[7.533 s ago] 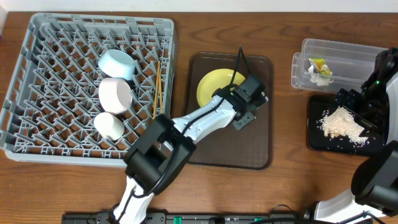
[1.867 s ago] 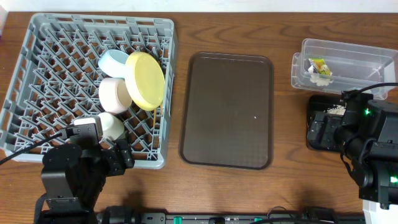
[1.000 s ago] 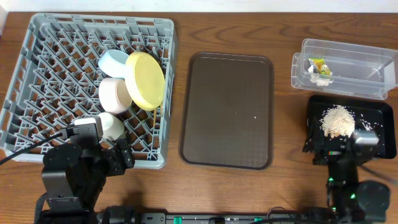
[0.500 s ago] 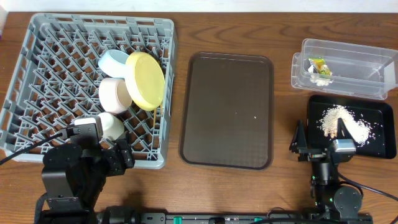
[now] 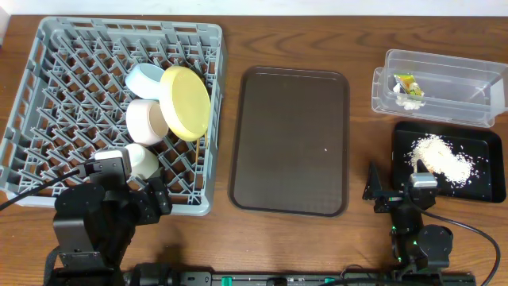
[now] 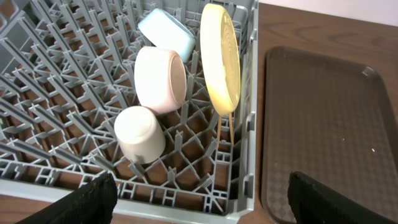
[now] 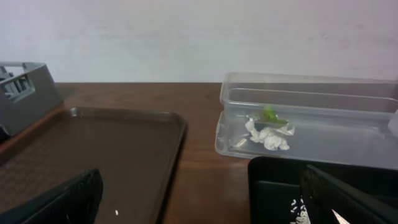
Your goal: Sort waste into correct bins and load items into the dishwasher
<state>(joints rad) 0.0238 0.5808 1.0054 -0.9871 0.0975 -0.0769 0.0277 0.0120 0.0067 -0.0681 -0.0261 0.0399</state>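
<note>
The grey dishwasher rack (image 5: pixel 48 28) holds the yellow plate (image 5: pixel 186 102) on edge, the light blue bowl (image 5: pixel 143 79), the white bowl (image 5: pixel 147 121) and the white cup (image 5: pixel 141 161). Chopsticks (image 6: pixel 231 127) lie under the plate. The clear tub (image 5: pixel 444 67) holds the wrapper (image 5: pixel 406 83) and white paper (image 5: pixel 409 100). Crumbs (image 5: pixel 440 155) lie in the black tray (image 5: pixel 476 187). My left gripper (image 6: pixel 202 205) hangs open over the rack's near right corner. My right gripper (image 5: pixel 399 191) is open and holds nothing, just left of the black tray's near corner.
The dark brown serving tray (image 5: pixel 290 143) lies mid-table with one stray crumb (image 5: pixel 326 148) on it. Both arms are folded back at the table's front edge. In the right wrist view the tub (image 7: pixel 311 93) stands beyond the black tray (image 7: pixel 273 171).
My right arm has drawn back from over the black tray toward the front edge, uncovering the crumbs. The left arm has stayed still. The plate left the brown tray for the rack earlier.
</note>
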